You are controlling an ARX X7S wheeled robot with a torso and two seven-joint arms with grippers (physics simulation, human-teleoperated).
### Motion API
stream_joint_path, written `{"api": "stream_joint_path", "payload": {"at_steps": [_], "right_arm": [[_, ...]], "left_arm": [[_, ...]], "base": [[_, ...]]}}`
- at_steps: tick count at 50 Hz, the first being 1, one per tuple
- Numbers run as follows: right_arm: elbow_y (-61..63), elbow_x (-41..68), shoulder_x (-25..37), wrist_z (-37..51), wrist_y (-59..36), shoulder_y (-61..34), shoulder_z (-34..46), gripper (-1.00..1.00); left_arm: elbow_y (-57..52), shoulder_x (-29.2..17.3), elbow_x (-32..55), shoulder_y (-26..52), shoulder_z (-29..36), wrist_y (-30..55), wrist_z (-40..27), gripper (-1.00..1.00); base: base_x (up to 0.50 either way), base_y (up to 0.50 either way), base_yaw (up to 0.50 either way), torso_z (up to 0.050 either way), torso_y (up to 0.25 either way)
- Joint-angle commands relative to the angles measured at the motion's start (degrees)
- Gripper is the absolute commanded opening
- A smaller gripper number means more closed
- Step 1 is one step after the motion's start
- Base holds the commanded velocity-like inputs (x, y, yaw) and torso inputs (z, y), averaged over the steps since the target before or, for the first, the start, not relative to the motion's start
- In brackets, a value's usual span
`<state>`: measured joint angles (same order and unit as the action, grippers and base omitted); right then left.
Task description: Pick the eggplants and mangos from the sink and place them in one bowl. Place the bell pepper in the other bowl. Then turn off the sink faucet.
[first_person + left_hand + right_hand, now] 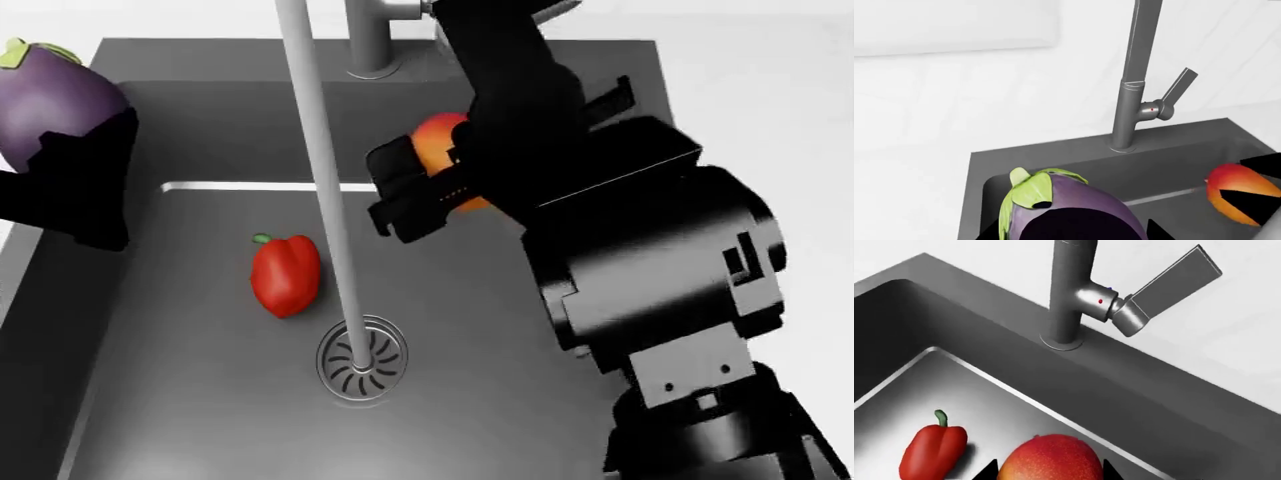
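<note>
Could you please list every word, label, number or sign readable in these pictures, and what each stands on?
There is no readable text in any view.
The only markings are small red and blue dots on the sink faucet body beside its lever handle; they carry no letters.
The eggplant, mango, bell pepper and sink are unmarked.

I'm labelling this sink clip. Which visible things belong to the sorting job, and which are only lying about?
Job:
eggplant, held by the left gripper
mango, in the right gripper
bell pepper
sink
sink faucet

Just there:
drain
white counter
</note>
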<state>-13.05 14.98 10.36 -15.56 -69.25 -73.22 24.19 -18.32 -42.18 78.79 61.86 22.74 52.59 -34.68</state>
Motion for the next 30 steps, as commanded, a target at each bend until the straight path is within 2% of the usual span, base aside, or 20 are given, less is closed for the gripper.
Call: {"api": "stream_joint_path", "payload": {"at_steps": [1, 2, 4, 6, 8, 12, 17, 20, 27, 30], "right_arm": [[29.01, 13.78, 4.54, 9.49, -20.73, 4.55, -19.67, -1.0], [28.15, 22.38, 8.34, 18.09, -20.73, 4.87, -23.58, -1.0], [29.58, 39.57, 12.56, 35.28, -20.67, 5.94, -23.79, -1.0], [33.56, 56.76, 12.89, 47.79, -20.33, 10.07, -29.75, -1.0], [35.96, 66.99, 12.99, 54.59, -19.76, 12.52, -34.82, -1.0], [37.66, 81.82, 16.99, 66.49, -18.44, 13.87, -36.65, -1.0], [40.15, 92.9, 22.77, 75.25, -14.91, 15.12, -35.17, -1.0], [42.43, 95.66, 24.38, 76.44, -13.08, 17.8, -37.25, -1.0], [44.59, 91.38, 23.52, 72.23, -14.83, 19.05, -39.17, -1.0], [43.57, 85.41, 21.96, 67.63, -16.55, 17.12, -38.16, -1.0]], "left_arm": [[-0.06, 0.19, 1.81, 0.79, -1.06, 0.09, -0.26, -1.0], [0.17, 0.32, 1.56, 0.89, -0.93, 0.04, -0.06, -1.0], [0.38, 0.45, 1.09, 0.75, -0.78, -0.2, 0.21, -1.0], [0.57, 0.28, 1.07, 0.73, -0.97, -0.38, 0.44, -1.0], [0.33, 0.15, 0.94, 0.45, -0.83, -0.37, 0.45, -1.0], [0.12, -0.43, 1.22, 0.64, -1.03, -0.15, 0.37, -1.0], [-1.03, -0.7, 1.66, -0.17, -1.23, -0.36, -0.17, -1.0], [-1.82, -0.81, 2.16, -0.44, -1.12, -0.2, 0.02, -1.0], [-3.1, -1.07, 3.13, -1.02, -1.28, -0.21, -0.29, -1.0], [-4.4, -0.75, 2.87, -2.48, -0.89, -0.78, 0.15, -1.0]], "base": [[0.0, 0.0, 0.0, 0.0, 0.0], [0.0, 0.0, 0.0, 0.0, 0.0], [0.0, 0.0, 0.0, 0.0, 0.0], [0.0, 0.0, 0.0, 0.0, 0.0], [0.0, 0.0, 0.0, 0.0, 0.0], [0.0, 0.0, 0.0, 0.0, 0.0], [0.0, 0.0, 0.0, 0.0, 0.0], [0.0, 0.0, 0.0, 0.0, 0.003], [0.0, 0.0, 0.0, 0.0, 0.0], [0.0, 0.0, 0.0, 0.0, 0.0]]}}
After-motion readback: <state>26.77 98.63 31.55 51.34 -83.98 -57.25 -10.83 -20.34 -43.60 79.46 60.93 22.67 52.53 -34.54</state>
